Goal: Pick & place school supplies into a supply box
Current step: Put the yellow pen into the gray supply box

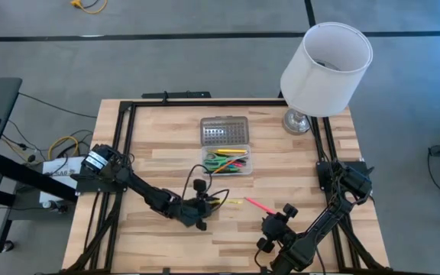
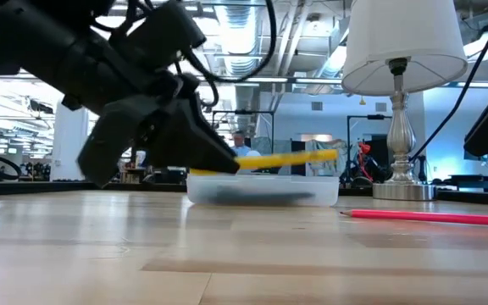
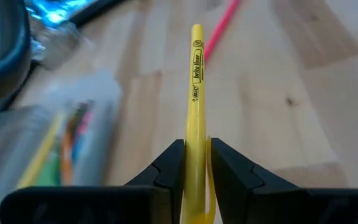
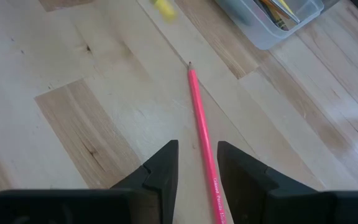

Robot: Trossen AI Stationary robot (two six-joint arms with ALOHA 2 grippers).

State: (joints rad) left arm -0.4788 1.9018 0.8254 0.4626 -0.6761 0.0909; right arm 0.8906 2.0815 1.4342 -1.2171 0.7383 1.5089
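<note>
Clamping one yellow highlighter (image 3: 196,93), the left end effector (image 1: 202,205) hovers near one box (image 1: 231,163); the right end effector (image 4: 196,171), fingers apart, straddles one pink pencil (image 4: 202,127).

Clear supply box (image 1: 228,162) is sitting open near the desk's far middle, dotted lid (image 1: 224,131) lying flat behind it, coloured pens inside. Yellow highlighter (image 3: 196,99) is being held level, clamped in the left gripper (image 3: 196,163). Pink pencil (image 4: 202,127) is lying flat to its right.
</note>
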